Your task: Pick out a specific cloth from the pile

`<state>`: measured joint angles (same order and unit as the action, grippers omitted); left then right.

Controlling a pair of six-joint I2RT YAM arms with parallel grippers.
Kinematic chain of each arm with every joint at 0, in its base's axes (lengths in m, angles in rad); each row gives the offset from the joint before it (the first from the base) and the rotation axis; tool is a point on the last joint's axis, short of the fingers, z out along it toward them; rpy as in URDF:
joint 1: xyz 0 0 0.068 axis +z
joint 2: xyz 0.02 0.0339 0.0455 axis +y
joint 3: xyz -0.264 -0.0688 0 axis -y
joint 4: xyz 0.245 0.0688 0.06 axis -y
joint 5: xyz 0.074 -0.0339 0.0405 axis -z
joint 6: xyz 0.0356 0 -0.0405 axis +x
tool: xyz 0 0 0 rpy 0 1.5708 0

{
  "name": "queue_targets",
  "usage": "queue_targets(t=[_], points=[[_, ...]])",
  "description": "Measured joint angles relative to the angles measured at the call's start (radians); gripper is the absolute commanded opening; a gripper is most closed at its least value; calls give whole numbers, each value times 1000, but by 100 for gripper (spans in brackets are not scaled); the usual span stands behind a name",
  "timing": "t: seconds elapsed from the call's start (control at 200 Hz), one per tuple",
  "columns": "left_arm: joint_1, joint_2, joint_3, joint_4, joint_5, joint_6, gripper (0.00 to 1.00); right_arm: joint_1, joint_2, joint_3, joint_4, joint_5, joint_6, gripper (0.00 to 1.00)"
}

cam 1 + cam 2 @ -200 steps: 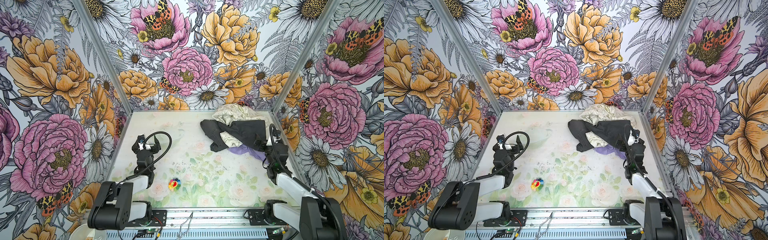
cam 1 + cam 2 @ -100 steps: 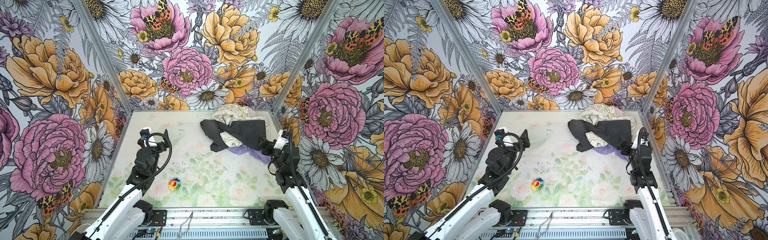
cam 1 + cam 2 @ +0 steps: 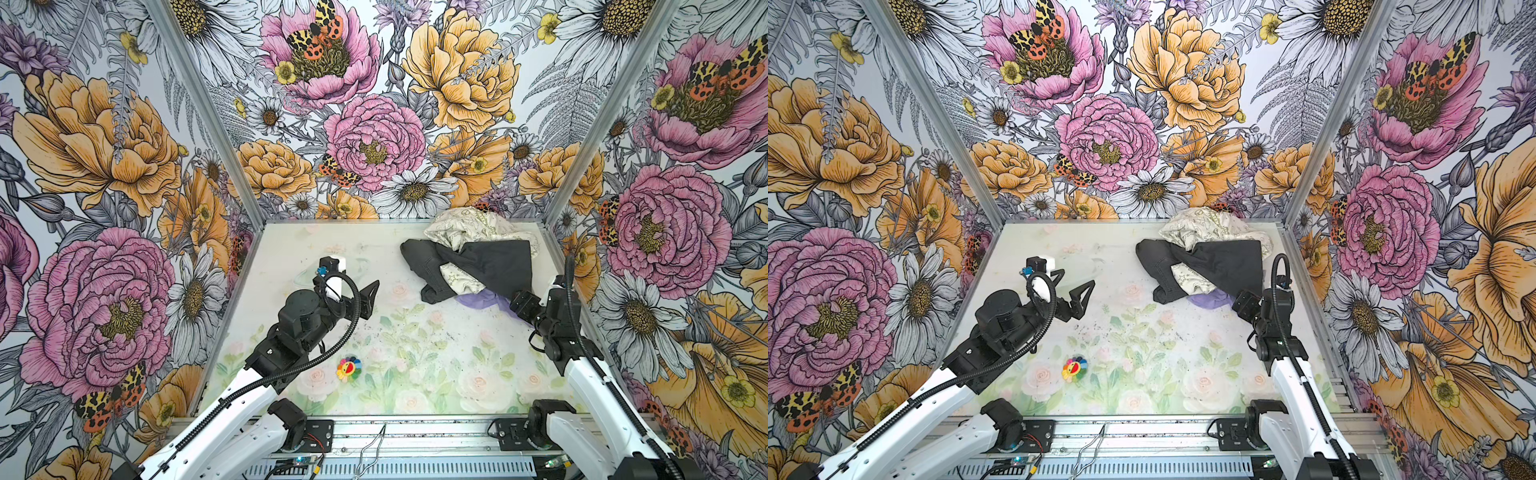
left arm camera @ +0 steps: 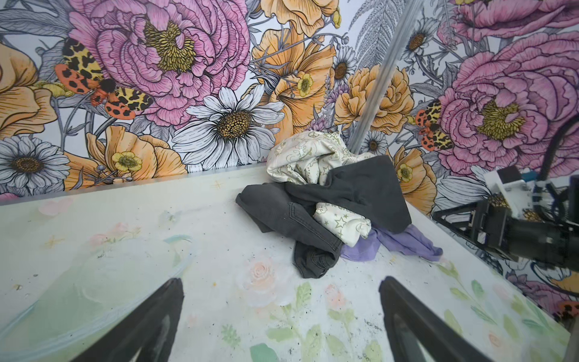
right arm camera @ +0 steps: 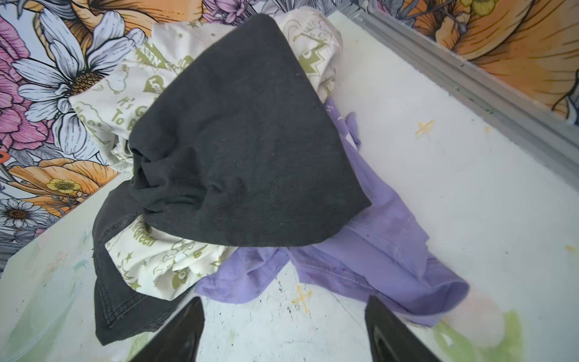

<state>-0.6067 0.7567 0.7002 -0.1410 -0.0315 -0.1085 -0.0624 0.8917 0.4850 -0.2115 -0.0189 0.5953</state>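
**Lavender cloth (image 5: 391, 250) pinned under the heap, right arm at its edge**

Left gripper (image 4: 281, 282) hangs over bare table (image 3: 415, 332), fingers spread wide and empty, well apart from the clothes. Further right, the pile (image 3: 478, 257) sits in the far corner. The black garment (image 5: 244, 150) lies on top with the cream cloth (image 5: 163, 266) tucked through it. The lavender one is lowest, poking out along the near side. Right gripper (image 5: 283, 301) sits just short of that purple hem, fingers parted, nothing between them. A pull would likely drag the black garment along, since it overlaps the purple. A shallow pinch could slip off the thin hem. No bin or basket shows.
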Motion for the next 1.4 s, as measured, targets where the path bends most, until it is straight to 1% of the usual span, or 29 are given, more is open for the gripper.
queue_targets(t=[0.085, 0.17, 0.26, 0.365, 0.586, 0.701, 0.766, 1.006, 1.191, 1.351, 1.401], points=[[0, 4, 9, -30, 50, 60, 99, -6, 32, -7, -5, 8, 16, 76], [0, 4, 14, -59, 86, 109, 98, -11, 58, -11, -10, 16, 27, 75], [2, -3, 19, -73, 109, 139, 99, -18, 89, -12, -13, 23, 32, 69], [5, -29, 19, -83, 124, 161, 99, -32, 121, -12, -13, 26, 33, 67], [16, -48, 19, -87, 156, 168, 99, -76, 194, -10, -23, 35, 14, 61], [24, -48, 19, -92, 166, 167, 99, -92, 222, 3, -47, 51, 2, 61], [29, -48, 19, -95, 168, 167, 99, -97, 238, 21, -65, 61, -10, 57], [53, -48, 19, -97, 179, 160, 99, -121, 337, 116, -92, 87, -76, 53], [61, -48, 19, -97, 184, 160, 99, -134, 413, 172, -117, 117, -155, 50], [71, -42, 19, -98, 192, 160, 99, -135, 487, 208, -132, 139, -206, 46], [74, -40, 19, -100, 198, 160, 99, -135, 515, 221, -136, 140, -216, 43]])
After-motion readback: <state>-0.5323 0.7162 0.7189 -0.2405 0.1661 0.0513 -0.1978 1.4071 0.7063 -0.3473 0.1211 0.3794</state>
